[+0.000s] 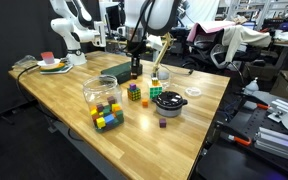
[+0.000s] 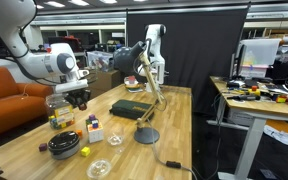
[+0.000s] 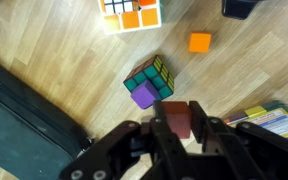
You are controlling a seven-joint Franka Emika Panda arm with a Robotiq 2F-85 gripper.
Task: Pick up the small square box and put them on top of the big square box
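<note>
A robot arm worked over a wooden counter [image 1: 59,95] scattered with toy blocks. In the wrist view, the gripper [image 3: 176,128] came in from the bottom edge, its two fingers pinching a small dark red box [image 3: 176,115] between them. The box appeared to be held clear of the counter, though how high could not be told.

The big dark green box [image 3: 19,118] lay flat on the counter just to one side of the gripper, showing as a dark band along the lower left of the wrist view. In both exterior views the gripper hung just beside this flat box [image 1: 117,70], not over it. Nothing rested on the parts of its top that showed.

Beyond the gripper sat a multicoloured puzzle cube [image 3: 154,72] with a small purple block [image 3: 141,96] touching it, and a small orange block [image 3: 199,42] lay farther off. A clear jar of coloured cubes [image 1: 104,102] stood near the counter's front edge.

Judging by this, the pickup looked done for one small box. What remained was to carry it sideways over the green box, lower it onto the top and let go. The other loose blocks on the counter might then need the same treatment.
</note>
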